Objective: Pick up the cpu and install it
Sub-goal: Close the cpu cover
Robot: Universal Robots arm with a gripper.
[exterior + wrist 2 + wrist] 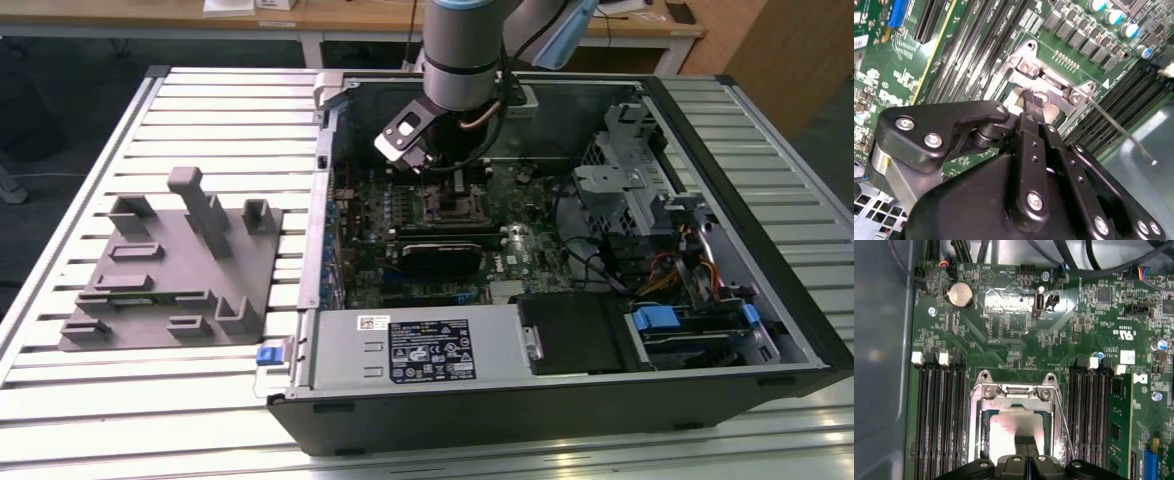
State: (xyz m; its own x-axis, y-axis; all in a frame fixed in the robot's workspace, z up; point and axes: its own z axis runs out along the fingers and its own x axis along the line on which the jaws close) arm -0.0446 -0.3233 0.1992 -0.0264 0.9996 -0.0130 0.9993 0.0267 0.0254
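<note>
Gripper (1026,441) above the cpu (1006,430) on the motherboard (1004,335).
We see the fingers (1021,446) drawn narrow, tips together, over the pale cpu, which lies flat inside the metal socket frame (1015,392); we cannot tell whether they touch it.

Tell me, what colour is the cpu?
Pale silver-white; the cpu shows best in the first wrist view.

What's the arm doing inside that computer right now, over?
Gripper shut, low over the socket. Cpu flat in the socket, gripper's tip above it; contact can't be told. Metal lever alongside, not across.
</note>
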